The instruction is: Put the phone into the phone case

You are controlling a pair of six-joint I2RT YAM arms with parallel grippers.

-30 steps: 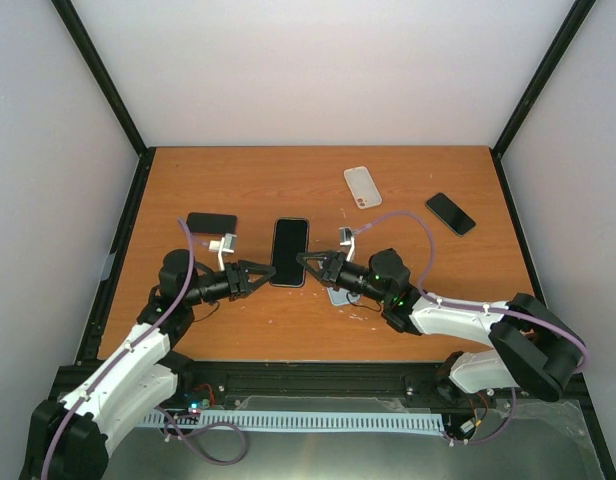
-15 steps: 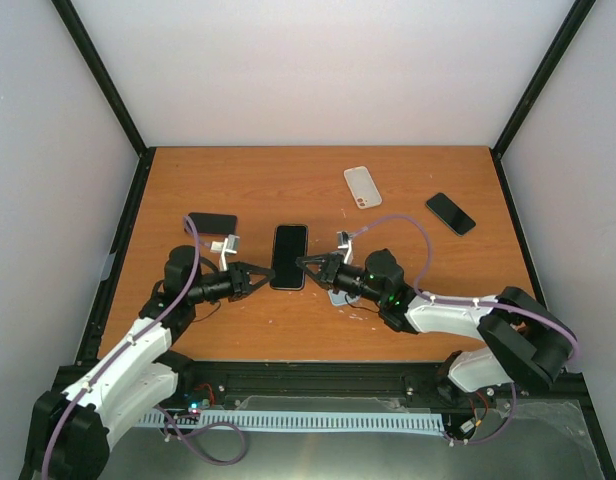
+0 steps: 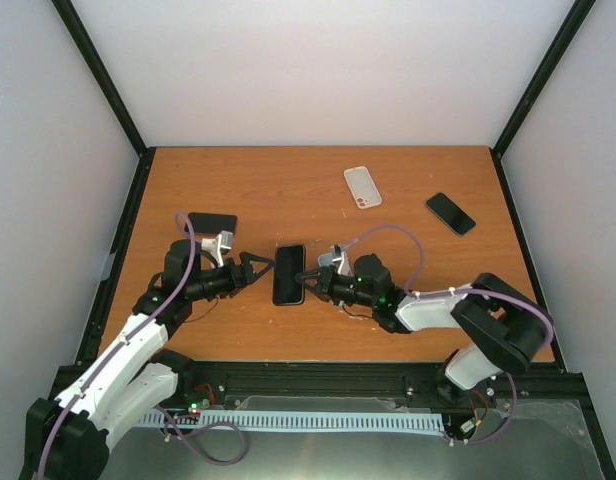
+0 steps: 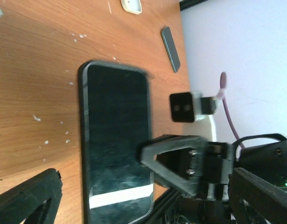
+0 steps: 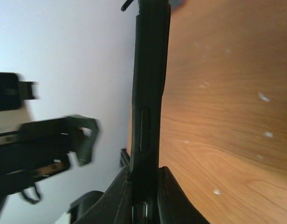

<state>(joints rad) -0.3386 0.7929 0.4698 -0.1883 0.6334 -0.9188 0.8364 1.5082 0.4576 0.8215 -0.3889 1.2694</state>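
Observation:
A black phone (image 3: pixel 288 274) with a raised dark rim, which looks like a black phone case around it, is held in the air above the table's middle. My right gripper (image 3: pixel 310 280) is shut on its right long edge. In the right wrist view the phone (image 5: pixel 148 93) runs edge-on up from my right gripper (image 5: pixel 146 186), its side buttons showing. My left gripper (image 3: pixel 256 268) stands open just left of the phone, apart from it. The left wrist view shows the phone's screen (image 4: pixel 116 140) between my wide-spread left fingers (image 4: pixel 27 200), with the right gripper's finger (image 4: pixel 176 163) on its edge.
A white phone case (image 3: pixel 362 187) lies at the back, right of centre. A second dark phone (image 3: pixel 450 213) lies at the far right. A flat black item (image 3: pixel 212 222) lies behind my left arm. The table's near edge runs beneath both arms.
My left gripper closed at the phone's left edge, then opened wide and drew back. The phone, still in my right gripper, shifted toward the near edge.

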